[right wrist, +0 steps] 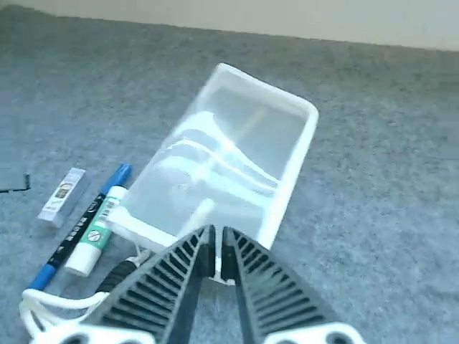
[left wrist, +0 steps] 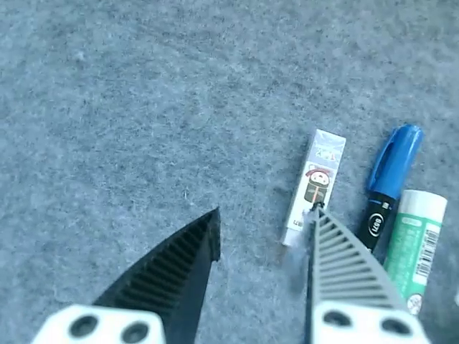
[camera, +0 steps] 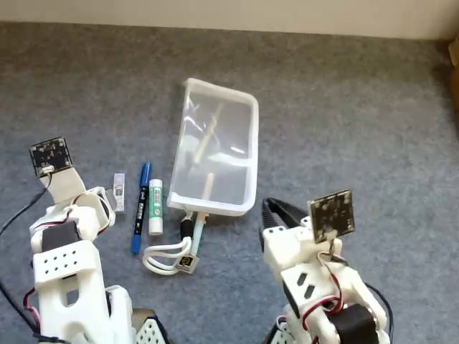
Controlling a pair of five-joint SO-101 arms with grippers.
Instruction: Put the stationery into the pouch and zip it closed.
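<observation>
Clear pouch [camera: 240,129], seemingly holding a pencil [camera: 204,143], lies near blue pen [camera: 140,208].

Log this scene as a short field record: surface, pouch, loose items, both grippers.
surface: grey carpet
pouch: translucent, lying flat, a pale stick visible inside
pouch's near edge: teal pen and a dark item poke out; inside or underneath, cannot tell
loose items: small box, blue pen, glue stick, side by side beside the pouch; white cord with tag nearer the arms
left gripper: jaws open, over bare carpet next to the small box
right gripper: jaws shut, holding nothing, pointed at the pouch's near edge
</observation>
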